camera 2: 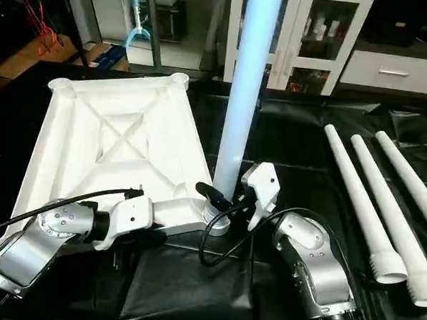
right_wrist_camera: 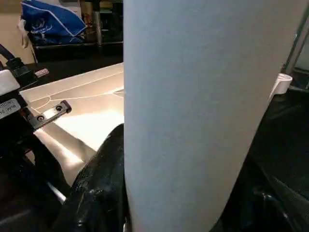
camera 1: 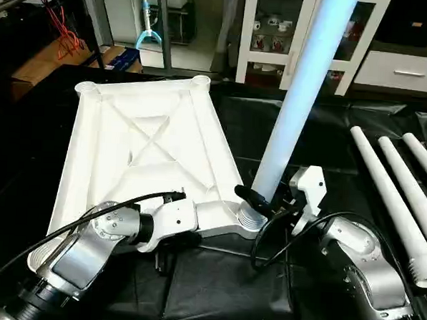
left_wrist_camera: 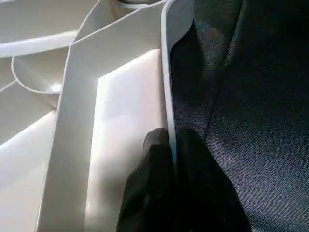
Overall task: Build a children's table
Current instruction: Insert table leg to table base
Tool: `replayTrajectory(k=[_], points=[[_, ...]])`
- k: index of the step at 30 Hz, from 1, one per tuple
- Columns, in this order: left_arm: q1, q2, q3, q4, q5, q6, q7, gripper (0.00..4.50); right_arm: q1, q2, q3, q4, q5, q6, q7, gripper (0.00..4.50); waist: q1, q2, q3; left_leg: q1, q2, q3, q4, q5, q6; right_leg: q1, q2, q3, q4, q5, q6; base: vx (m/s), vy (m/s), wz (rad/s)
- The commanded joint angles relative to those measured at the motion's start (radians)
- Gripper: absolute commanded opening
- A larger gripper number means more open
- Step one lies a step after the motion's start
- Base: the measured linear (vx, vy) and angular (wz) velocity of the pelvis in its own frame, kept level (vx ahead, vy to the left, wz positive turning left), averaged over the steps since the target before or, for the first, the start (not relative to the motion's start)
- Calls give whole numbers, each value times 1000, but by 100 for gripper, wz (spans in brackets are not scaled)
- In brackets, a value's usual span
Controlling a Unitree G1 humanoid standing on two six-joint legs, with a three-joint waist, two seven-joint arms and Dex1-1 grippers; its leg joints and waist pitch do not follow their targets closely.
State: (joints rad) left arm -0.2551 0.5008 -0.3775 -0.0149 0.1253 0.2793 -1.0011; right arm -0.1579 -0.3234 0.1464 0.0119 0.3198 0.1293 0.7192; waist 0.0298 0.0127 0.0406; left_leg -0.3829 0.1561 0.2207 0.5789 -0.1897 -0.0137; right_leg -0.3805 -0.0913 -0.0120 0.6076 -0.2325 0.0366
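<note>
The white table top lies upside down on the black cloth, its X ribs facing up. A long white leg stands upright in the near right corner socket. My right gripper is shut around the base of this leg, and a black finger presses its side in the right wrist view. My left gripper is shut on the table top's near rim, one finger on each side of the thin wall. Three spare legs lie side by side on the cloth to the right.
A white glass-door cabinet and a drawer unit stand behind the work area. Red cables and a blue bag sit at the far left. Black cloth covers the surface around the top.
</note>
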Motion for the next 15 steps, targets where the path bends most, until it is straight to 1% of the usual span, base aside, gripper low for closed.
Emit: replayTrajectory(k=[1,4,5,6,7,10,11,13,14,15], points=[[16,-15,-8,21,-15,-28,28,0,57,-36,0,109,-60,88,-28,185,-12,-25,-19,27,78,-53,-89,-393,-21,-18,-55,41,-112,-457,-110,0,0,0],[18,-16,-6,20,-14,-26,32,0,67,-33,-2,110,-65,86,-31,185,-12,-25,-18,29,79,-53,-89,-396,-21,-19,-55,41,-113,-459,-109,0,0,0],[19,-17,-4,20,-14,-26,34,0,71,-29,-6,109,-63,85,-43,185,-11,-20,-18,29,79,-53,-90,-401,-24,-20,-55,41,-113,-460,-109,0,0,0],[18,-19,-2,22,-14,-27,36,0,73,-24,-10,110,-60,85,-56,185,-12,-18,-18,29,79,-54,-91,-407,-29,-20,-54,41,-114,-460,-107,0,0,0],[17,-19,-2,25,-13,-28,37,0,72,-22,-11,112,-58,84,-60,185,-13,-21,-17,29,78,-54,-92,-416,-31,-21,-53,41,-114,-467,-105,0,0,0],[15,-18,-3,30,-11,-31,38,0,69,-20,-10,115,-61,83,-67,185,-14,-18,-16,31,78,-56,-93,-438,-38,-24,-54,41,-117,-494,-98,0,0,0],[13,-18,-3,32,-10,-33,38,0,68,-19,-8,116,-64,82,-70,185,-14,-19,-16,31,78,-57,-93,-446,-41,-24,-54,41,-118,-503,-94,0,0,0],[11,-18,-4,35,-9,-34,38,0,67,-19,-4,118,-68,81,-71,185,-14,-19,-16,31,78,-58,-95,-449,-44,-24,-55,40,-119,-508,-91,0,0,0],[10,-19,-5,37,-7,-35,38,0,66,-20,1,119,-71,79,-69,185,-14,-16,-16,31,78,-58,-95,-450,-45,-24,-54,40,-119,-506,-90,0,0,0],[9,-19,-5,38,-6,-35,38,0,65,-20,4,119,-72,79,-70,185,-15,-17,-18,32,78,-57,-96,-441,-44,-22,-54,39,-119,-489,-91,0,0,0]])
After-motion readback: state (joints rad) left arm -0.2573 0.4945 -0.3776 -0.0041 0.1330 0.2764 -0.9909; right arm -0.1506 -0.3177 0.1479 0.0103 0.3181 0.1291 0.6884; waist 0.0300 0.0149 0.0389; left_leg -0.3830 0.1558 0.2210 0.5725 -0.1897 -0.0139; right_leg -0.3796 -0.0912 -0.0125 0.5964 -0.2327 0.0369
